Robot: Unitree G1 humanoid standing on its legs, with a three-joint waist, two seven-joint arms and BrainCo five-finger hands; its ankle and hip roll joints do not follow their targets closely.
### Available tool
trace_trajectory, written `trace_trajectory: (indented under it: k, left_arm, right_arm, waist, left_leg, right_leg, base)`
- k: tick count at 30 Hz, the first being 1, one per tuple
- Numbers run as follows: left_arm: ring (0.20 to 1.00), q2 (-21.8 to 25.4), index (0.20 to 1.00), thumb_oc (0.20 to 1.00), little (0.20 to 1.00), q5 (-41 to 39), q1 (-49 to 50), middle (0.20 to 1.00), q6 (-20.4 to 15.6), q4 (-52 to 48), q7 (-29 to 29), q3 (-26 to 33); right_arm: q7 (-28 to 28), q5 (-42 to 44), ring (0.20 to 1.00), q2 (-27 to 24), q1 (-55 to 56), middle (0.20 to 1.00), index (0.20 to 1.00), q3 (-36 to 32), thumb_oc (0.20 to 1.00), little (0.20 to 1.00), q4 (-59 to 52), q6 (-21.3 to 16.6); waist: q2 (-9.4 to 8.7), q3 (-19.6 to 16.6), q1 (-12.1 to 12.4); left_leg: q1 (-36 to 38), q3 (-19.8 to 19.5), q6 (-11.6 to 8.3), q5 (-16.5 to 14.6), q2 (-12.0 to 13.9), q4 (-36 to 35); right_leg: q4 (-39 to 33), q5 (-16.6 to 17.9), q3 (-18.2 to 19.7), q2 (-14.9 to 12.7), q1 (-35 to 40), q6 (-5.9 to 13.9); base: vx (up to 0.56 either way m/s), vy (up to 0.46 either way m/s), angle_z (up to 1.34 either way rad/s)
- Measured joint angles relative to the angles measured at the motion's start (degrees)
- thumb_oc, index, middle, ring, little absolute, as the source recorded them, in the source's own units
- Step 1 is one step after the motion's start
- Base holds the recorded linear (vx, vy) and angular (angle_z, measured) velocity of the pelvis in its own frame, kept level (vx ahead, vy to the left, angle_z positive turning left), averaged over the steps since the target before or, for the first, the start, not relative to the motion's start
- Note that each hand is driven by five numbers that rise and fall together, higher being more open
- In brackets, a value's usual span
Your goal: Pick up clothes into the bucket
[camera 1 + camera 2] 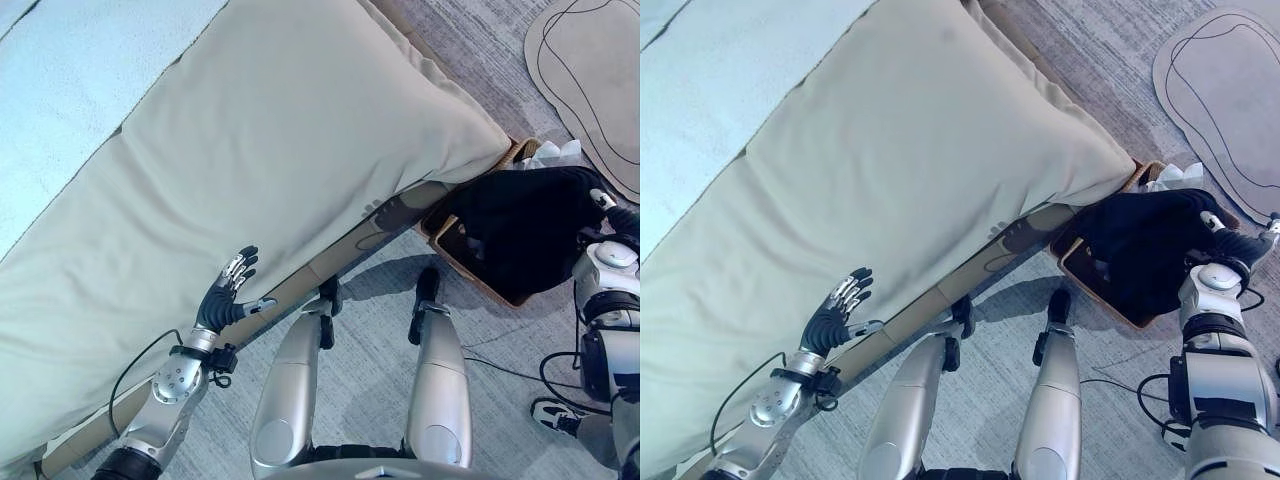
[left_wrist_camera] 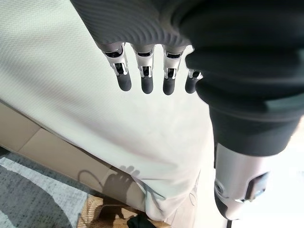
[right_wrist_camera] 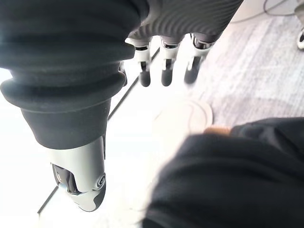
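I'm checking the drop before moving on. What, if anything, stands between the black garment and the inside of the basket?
Nothing visible does. The black garment already lies draped over the wicker basket, covering most of its opening, with the right hand open at its far edge. The left hand is open, over the beige bedding.

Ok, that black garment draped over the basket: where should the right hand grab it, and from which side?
Probably at the bunched fold nearest the right hand. The black garment lies heaped over the wicker basket, hanging across its rim, so a raised ridge there gives the fingers something to close around. Come from above on the robot's right; the bed blocks the other side.
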Motion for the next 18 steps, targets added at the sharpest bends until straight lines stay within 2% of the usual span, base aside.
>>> trace_trajectory:
  k: [4, 8, 12, 13, 16, 18]
  left_arm:
    - [1.0, -0.23, 1.0, 1.0, 1.0, 0.0, -0.04, 1.0, 0.06, 0.1, 0.06, 0.01]
    - [1.0, -0.37, 1.0, 1.0, 1.0, 0.03, -0.13, 1.0, 0.12, 0.31, 0.4, -0.01]
    - [1.0, -0.76, 1.0, 1.0, 1.0, 0.05, -0.03, 1.0, 0.13, 1.9, 1.12, -0.25]
    - [1.0, -1.45, 1.0, 1.0, 1.0, 0.12, -0.02, 1.0, 0.06, 2.62, 1.25, -0.39]
    - [1.0, -5.52, 1.0, 1.0, 1.0, 0.16, 0.25, 1.0, 0.14, 6.4, 1.85, 1.43]
    - [1.0, -6.41, 1.0, 1.0, 1.0, 0.14, 1.42, 1.0, 0.07, 7.33, 2.09, 1.99]
  right_arm:
    - [-0.22, -0.03, 1.0, -0.01, 0.22, 1.0, 1.0, -0.18, 1.0, 1.0, 0.96, 0.13]
    - [-2.77, 0.2, 1.0, 0.27, 0.94, 1.0, 1.0, -1.59, 1.0, 1.0, 2.01, 0.42]
    - [-4.75, 2.67, 1.0, 3.1, 3.71, 1.0, 1.0, -4.42, 1.0, 1.0, -0.26, 0.34]
    - [-5.35, 3.23, 1.0, 4.43, 7.29, 1.0, 1.0, -5.02, 1.0, 1.0, -4.92, 0.21]
    - [-4.76, 2.63, 1.0, 11.05, 19.09, 1.0, 1.0, -5.02, 1.0, 1.0, -23.7, -2.08]
    - [-2.58, 1.25, 1.0, 15.7, 25.1, 1.0, 1.0, -3.58, 1.0, 1.0, -29.25, -3.58]
  waist:
    - [0.34, -0.3, -0.04]
    - [1.13, -1.91, -0.12]
    - [1.2, -4.03, -0.24]
    - [1.17, -5.36, -0.65]
    - [0.47, -5.95, -2.15]
    - [-1.18, -8.4, -3.07]
  left_leg:
    - [2.19, -0.07, 0.3, -0.2, 0.28, -1.07]
    - [3.6, -0.18, 0.32, -0.14, 0.32, -2.69]
    - [5.84, -0.27, 0.69, 0.37, 0.46, -4.1]
    - [6.68, -0.27, 0.46, 0.22, 0.51, -4.89]
    - [11.57, -0.61, 0.25, 0.57, 0.94, -7.18]
    - [13.55, -0.72, -0.22, 0.24, 1.42, -8.61]
  right_leg:
    - [-1.33, 0.12, -0.12, 0.34, 2.43, -0.12]
    - [-2.86, 0.38, -0.38, 0.45, 3.87, 0.26]
    - [-4.66, 1.26, -1.06, 0.62, 6.21, 0.08]
    - [-5.32, 1.31, -1.22, 0.94, 7.02, 0.17]
    - [-7.89, 1.68, -2.27, 1.54, 12.45, 0.52]
    - [-8.94, 1.45, -2.79, 1.87, 14.25, 0.28]
  base:
    - [0.0, 0.0, 0.0]
    - [0.0, -0.008, 0.0]
    - [0.02, -0.031, -0.01]
    - [0.07, -0.08, -0.01]
    - [0.07, -0.077, 0.0]
    - [0.12, -0.109, -0.03]
